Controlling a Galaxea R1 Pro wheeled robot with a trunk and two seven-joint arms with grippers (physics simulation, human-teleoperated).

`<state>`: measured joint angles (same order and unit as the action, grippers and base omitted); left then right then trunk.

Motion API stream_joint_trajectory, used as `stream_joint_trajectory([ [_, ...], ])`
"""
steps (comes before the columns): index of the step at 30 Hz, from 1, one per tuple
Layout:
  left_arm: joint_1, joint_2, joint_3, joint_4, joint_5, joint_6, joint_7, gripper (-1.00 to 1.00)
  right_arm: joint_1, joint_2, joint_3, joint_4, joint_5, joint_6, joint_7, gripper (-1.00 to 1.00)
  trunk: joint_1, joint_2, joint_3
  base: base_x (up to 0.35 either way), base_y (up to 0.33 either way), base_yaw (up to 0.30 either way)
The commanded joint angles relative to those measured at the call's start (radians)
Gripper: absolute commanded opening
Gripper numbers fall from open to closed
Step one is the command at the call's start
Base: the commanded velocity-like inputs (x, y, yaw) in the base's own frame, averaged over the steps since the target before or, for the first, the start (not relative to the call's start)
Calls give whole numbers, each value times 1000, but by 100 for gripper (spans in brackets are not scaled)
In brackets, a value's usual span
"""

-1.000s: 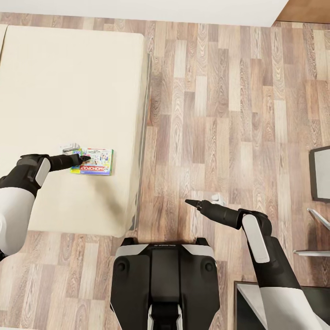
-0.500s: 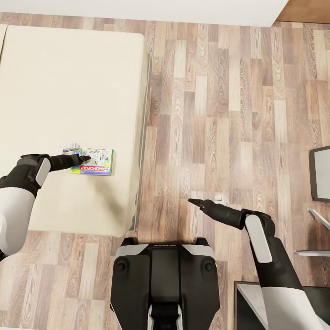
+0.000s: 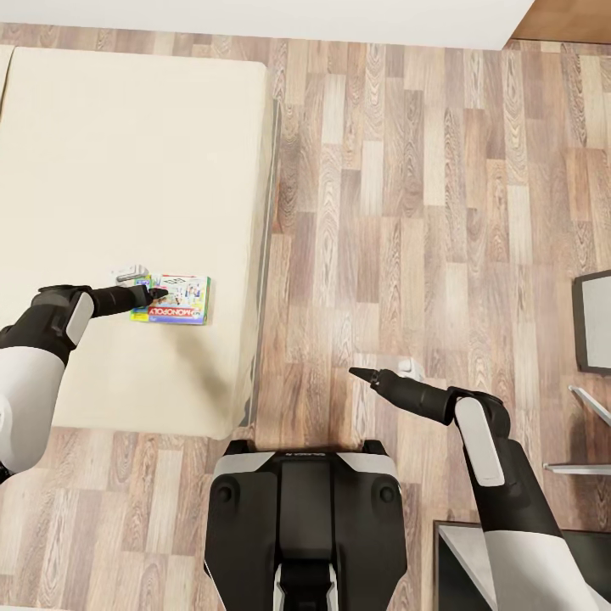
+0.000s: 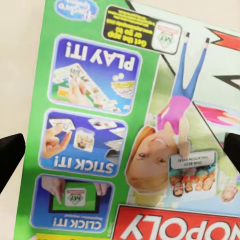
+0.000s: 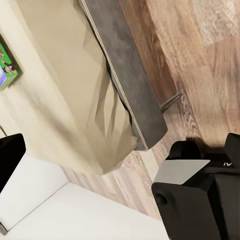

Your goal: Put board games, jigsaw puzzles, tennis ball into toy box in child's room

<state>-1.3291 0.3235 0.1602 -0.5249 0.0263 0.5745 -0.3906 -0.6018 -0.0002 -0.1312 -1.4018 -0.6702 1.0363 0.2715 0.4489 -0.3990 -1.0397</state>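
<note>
Down on the beige bed (image 3: 127, 170), near its edge by the wood floor (image 3: 407, 212), lies a green Monopoly board game (image 3: 174, 299) with its cover up. Right over it is the left claw (image 3: 153, 294), and the left wrist view shows its two black fingertips (image 4: 10, 155) spread wide, one just past the edge of the box, the other over its cover, and not touching it. Over the floor, in front of the robot's black base (image 3: 305, 518), hangs the right claw (image 3: 361, 374), spread open too and holding nothing.
</note>
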Motion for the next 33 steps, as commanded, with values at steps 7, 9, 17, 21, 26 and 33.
stream_joint_trajectory([
  [7,0,-1,4,40,4,10,-5,100,-1,0,-2,0,9,4,10,100,1,-1,-1,0,0,0],
  [9,0,-1,4,40,4,10,-5,100,-1,0,-2,0,9,5,10,100,1,-1,-1,0,0,0],
  [17,0,-1,4,40,4,10,-5,100,-1,0,-2,0,9,5,10,100,1,-1,-1,0,0,0],
  [21,0,-1,4,40,4,10,-5,100,-1,0,-2,0,9,5,9,100,1,-1,-1,0,0,0],
  [26,0,-1,4,40,4,10,-5,100,-1,0,-2,0,9,5,10,100,1,-1,-1,0,0,0],
  [33,1,-1,4,40,4,10,-5,100,-1,0,-2,0,9,5,10,100,1,-1,-1,0,0,-40],
])
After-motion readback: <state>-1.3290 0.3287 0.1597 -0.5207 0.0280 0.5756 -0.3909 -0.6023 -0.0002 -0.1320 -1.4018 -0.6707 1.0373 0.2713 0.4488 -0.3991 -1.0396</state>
